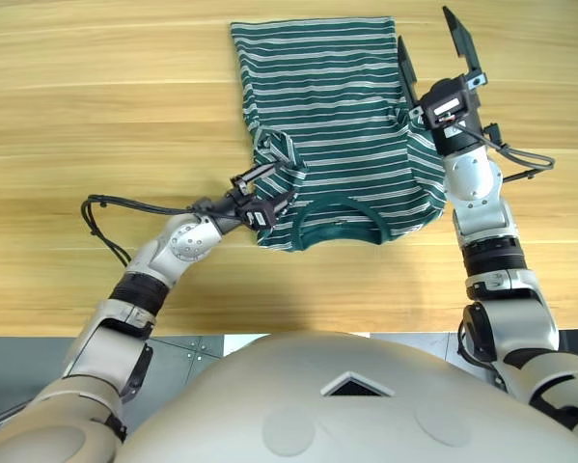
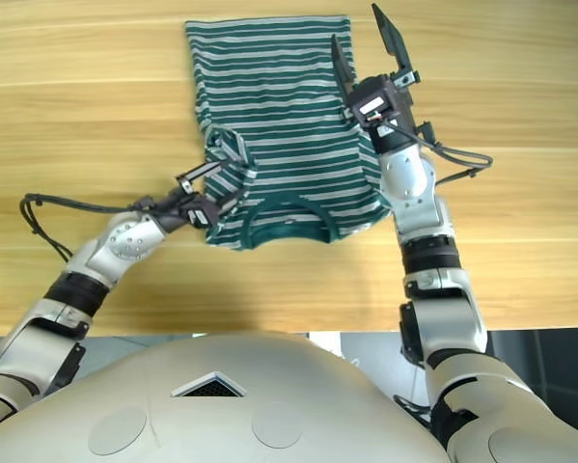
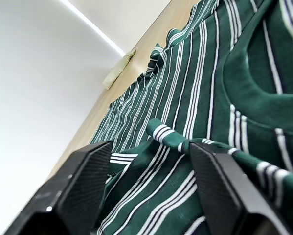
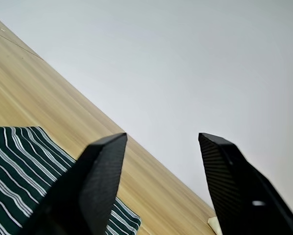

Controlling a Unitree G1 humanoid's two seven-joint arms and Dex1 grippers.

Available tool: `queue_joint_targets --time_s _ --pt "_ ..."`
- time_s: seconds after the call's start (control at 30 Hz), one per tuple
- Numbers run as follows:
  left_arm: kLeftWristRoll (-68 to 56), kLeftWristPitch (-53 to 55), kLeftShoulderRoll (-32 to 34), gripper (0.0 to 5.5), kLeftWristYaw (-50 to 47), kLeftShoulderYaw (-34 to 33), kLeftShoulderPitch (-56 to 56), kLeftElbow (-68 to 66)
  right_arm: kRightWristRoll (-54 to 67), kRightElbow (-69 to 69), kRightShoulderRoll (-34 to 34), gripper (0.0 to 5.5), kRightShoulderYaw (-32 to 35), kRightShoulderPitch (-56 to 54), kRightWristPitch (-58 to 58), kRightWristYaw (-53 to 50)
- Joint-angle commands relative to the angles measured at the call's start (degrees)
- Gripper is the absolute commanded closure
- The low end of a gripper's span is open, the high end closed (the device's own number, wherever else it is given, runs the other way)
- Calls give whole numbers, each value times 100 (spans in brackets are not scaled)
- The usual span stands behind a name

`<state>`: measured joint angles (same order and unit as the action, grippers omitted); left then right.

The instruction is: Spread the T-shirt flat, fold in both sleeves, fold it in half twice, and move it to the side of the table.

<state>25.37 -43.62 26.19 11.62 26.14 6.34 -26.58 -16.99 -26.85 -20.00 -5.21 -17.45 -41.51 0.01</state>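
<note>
One table (image 1: pixel 96 96), one T-shirt (image 1: pixel 337 106) and two grippers are showing.

The table is running across the whole scene as a broad top of light wood, its grain lying from side to side. Past its near edge a strip of grey tiled floor (image 1: pixel 192 342) is showing. Beyond its far edge, in the wrist views, a plain pale wall (image 4: pixel 195 58) is rising, and a small pale piece (image 3: pixel 118 70) that I cannot identify is sitting at that edge.

The T-shirt, dark green with thin white stripes, is lying on the middle of the table. Its collar is facing the robot and its hem is reaching toward the far side. Its body is lying mostly flat, while one sleeve (image 1: pixel 274 149) on the robot's left is lying bunched and turned in over the cloth.

The right gripper (image 1: pixel 426 34) is hanging raised over the T-shirt's right edge. Its two fingers are standing wide apart, pointing away from the robot and holding nothing.

The left gripper (image 1: pixel 267 191) is sitting low at the T-shirt's near left corner, just beside the collar. Its fingers are standing apart, with a raised fold of striped cloth lying between them, not pinched.
</note>
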Motion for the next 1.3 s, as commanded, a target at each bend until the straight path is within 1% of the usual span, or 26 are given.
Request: queue_joint_targets --time_s 0.03,0.13,0.23,0.33,0.43,0.53,0.63,0.67,0.73,0.83,0.9,1.0,1.13,1.3 --pt "-166 13 65 246 293 61 -338 44 -40 35 12 279 -4 10 43 -9" --pt "-793 -129 233 246 640 -19 -632 286 -92 134 -69 279 37 98 74 -9" --pt "-853 -53 450 246 926 -29 -818 104 -187 315 -300 279 161 283 131 -13" --pt "-737 108 780 246 954 -187 -908 -225 -179 676 -580 279 392 579 224 9" --pt "-739 157 1042 246 919 -430 -976 -221 -196 993 -907 279 672 1049 325 57" --pt "-593 230 1213 246 859 -559 -1040 -193 -505 1500 -1688 279 1097 2012 379 324" --pt "-818 105 1372 246 978 -716 -1329 450 -1105 2439 -2420 279 1679 3623 721 843" --pt "-1021 58 1420 246 1031 -782 -1471 856 -1359 2713 -2521 279 1699 4153 917 1049" --pt "-1323 27 1462 246 1122 -860 -1661 1546 -1727 3018 -2563 279 1497 4833 1234 1397" --pt "-1550 67 1474 246 1258 -997 -1732 2093 -1925 3539 -2403 279 1321 5343 1658 1722" --pt "-1713 116 1471 246 1352 -1061 -1816 2376 -1864 3691 -2279 279 1015 5411 1764 1896" --pt "-1727 171 1449 246 1378 -1161 -1901 2627 -2040 3310 -2145 279 541 4918 1909 1864" --pt "-1541 234 1392 246 1315 -1347 -1815 2536 -2183 2644 -2091 279 411 4047 2012 1350" --pt "-1486 196 1239 246 1253 -1429 -1825 2505 -2413 1910 -2069 279 14 3215 1916 853"
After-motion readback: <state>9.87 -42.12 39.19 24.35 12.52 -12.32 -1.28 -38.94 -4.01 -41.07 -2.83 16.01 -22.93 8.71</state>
